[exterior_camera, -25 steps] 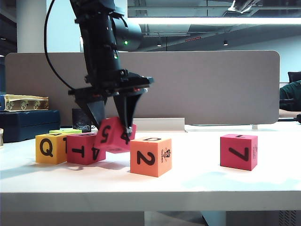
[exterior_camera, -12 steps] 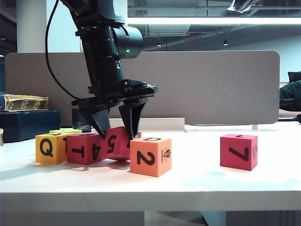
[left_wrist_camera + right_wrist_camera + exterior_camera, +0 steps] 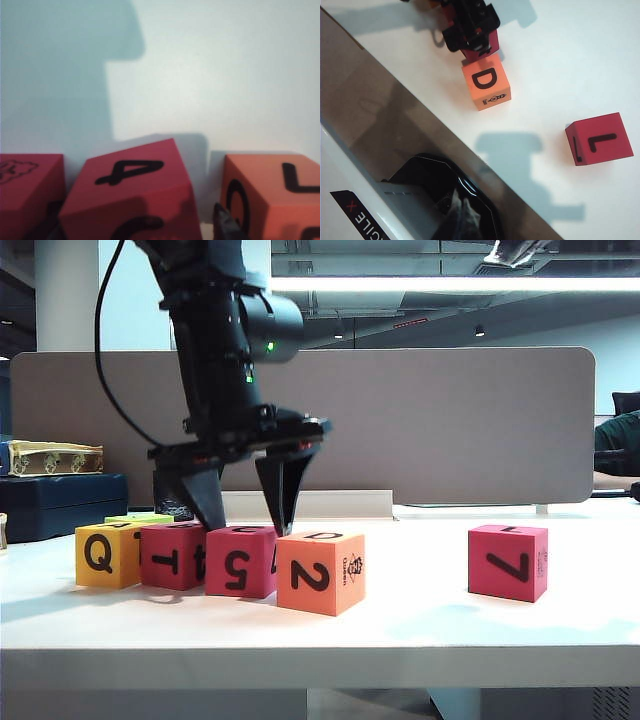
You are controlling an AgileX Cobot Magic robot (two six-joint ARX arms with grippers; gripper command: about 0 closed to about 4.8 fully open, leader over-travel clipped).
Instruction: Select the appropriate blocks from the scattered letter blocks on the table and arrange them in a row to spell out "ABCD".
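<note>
On the table (image 3: 420, 630) four blocks stand in a row: yellow Q (image 3: 100, 555), pink-red T (image 3: 170, 558), pink-red 5 (image 3: 240, 562), orange 2 (image 3: 320, 573). My left gripper (image 3: 248, 525) hangs just over the 5 block, open, one finger on each side. In the left wrist view that block (image 3: 135, 195) lies flat between the jaws of the left gripper (image 3: 140, 230), a strip of table separating it from one fingertip (image 3: 225, 225), with the orange block (image 3: 270, 195) beside it. My right gripper (image 3: 462, 212) hovers off the table's edge, fingertips together, empty.
A pink-red block marked 7 (image 3: 508, 562) stands alone at the right. A lime-green block (image 3: 135, 519) lies behind the yellow one. Dark blue boxes (image 3: 60, 502) sit at the far left, and a grey partition (image 3: 450, 420) runs along the back.
The 5 block was tilted and lifted in my left gripper. It now rests flat between the T and 2 blocks, and the jaws have spread off it.
</note>
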